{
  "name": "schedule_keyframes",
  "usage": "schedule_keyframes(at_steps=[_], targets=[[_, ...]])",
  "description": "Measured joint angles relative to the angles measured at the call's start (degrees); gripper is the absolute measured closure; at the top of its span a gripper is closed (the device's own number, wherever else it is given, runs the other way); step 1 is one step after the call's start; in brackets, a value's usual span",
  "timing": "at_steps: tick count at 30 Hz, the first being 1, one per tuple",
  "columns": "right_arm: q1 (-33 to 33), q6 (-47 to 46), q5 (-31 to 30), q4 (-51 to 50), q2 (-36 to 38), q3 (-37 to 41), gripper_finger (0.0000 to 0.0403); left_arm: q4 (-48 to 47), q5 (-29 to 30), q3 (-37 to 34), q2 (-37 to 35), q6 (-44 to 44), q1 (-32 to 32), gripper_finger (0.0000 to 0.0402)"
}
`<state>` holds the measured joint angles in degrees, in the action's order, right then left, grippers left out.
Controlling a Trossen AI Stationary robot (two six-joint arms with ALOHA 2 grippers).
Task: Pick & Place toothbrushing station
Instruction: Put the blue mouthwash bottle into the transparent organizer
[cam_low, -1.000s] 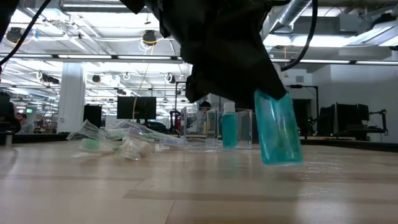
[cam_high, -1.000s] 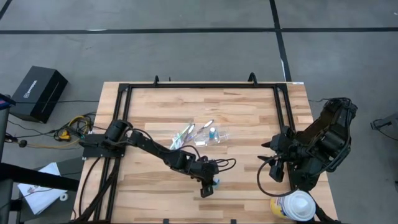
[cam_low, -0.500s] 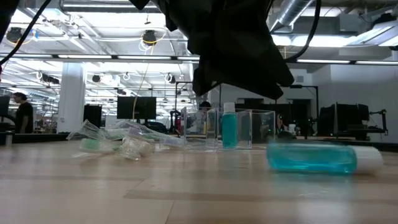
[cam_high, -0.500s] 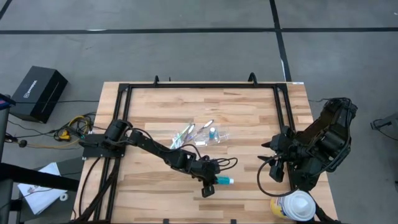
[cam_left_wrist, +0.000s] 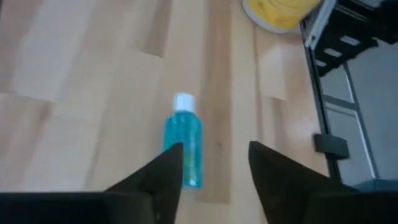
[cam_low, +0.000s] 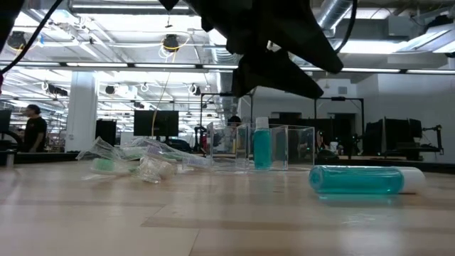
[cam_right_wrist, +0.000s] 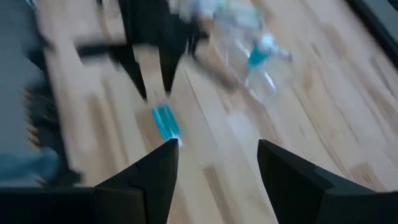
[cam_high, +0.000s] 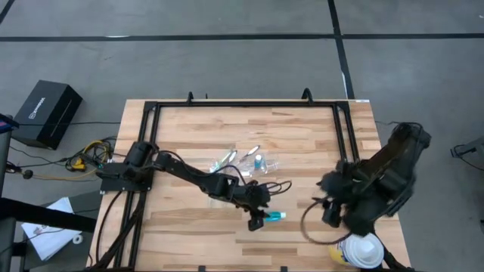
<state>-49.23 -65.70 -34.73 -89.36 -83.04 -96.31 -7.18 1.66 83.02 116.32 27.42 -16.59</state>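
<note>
A blue-teal bottle with a white cap lies on its side on the wooden table; it also shows in the low view (cam_low: 359, 180) and the left wrist view (cam_left_wrist: 183, 146). My left gripper (cam_high: 257, 220) (cam_left_wrist: 214, 168) is open just above it, touching nothing. A second bottle (cam_low: 261, 146) stands upright at a clear plastic cup (cam_high: 266, 165); whether it is inside, I cannot tell. Several pastel toothbrushes (cam_high: 224, 162) lie in a loose pile beside it. My right gripper (cam_high: 327, 213) (cam_right_wrist: 217, 168) is open and empty, right of the lying bottle (cam_right_wrist: 165, 121).
The large white-and-yellow round container (cam_high: 359, 251) stands at the table's near right corner, close under my right arm; it also shows in the left wrist view (cam_left_wrist: 280, 7). A black frame (cam_high: 249, 104) runs along the table's far and side edges. Bare wood lies around the fallen bottle.
My left gripper has let go of the bottle, which hung upright in it a second ago and now lies on its side on the table. The gripper has then risen and gone slightly toward the table's right edge. My right arm has come down a little.
</note>
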Motion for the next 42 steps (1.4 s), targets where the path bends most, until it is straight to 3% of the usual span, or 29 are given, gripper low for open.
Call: schedule_keyframes(at_steps=[4,12,20,27,34,42], targets=[[0.14,-0.32,4.87,5.37,-1.45,9.2,0.0194,-1.65,0.14,-0.26,-0.96,-2.02,1.66,0.0199],[1.95,-0.42,12.45,30.91,-0.51,27.42,0.0194,-12.75,1.89,-0.3,-7.37,-7.95,5.79,0.0208],[8.35,8.13,16.83,42.29,-0.51,34.4,0.0194,-25.28,5.24,-0.28,-19.89,-13.16,11.65,0.0209],[15.62,17.79,23.73,51.85,-0.5,40.6,0.0194,-36.26,6.64,-0.28,-26.49,-15.12,14.94,0.0216],[21.76,25.58,32.05,58.55,-0.58,46.85,0.0194,-37.57,6.94,-0.76,-27.57,-14.86,14.87,0.0222],[23.66,28.94,34.96,65.49,-0.69,50.91,0.0194,-33.75,6.48,-11.32,-27.48,-8.87,12.18,0.0216]])
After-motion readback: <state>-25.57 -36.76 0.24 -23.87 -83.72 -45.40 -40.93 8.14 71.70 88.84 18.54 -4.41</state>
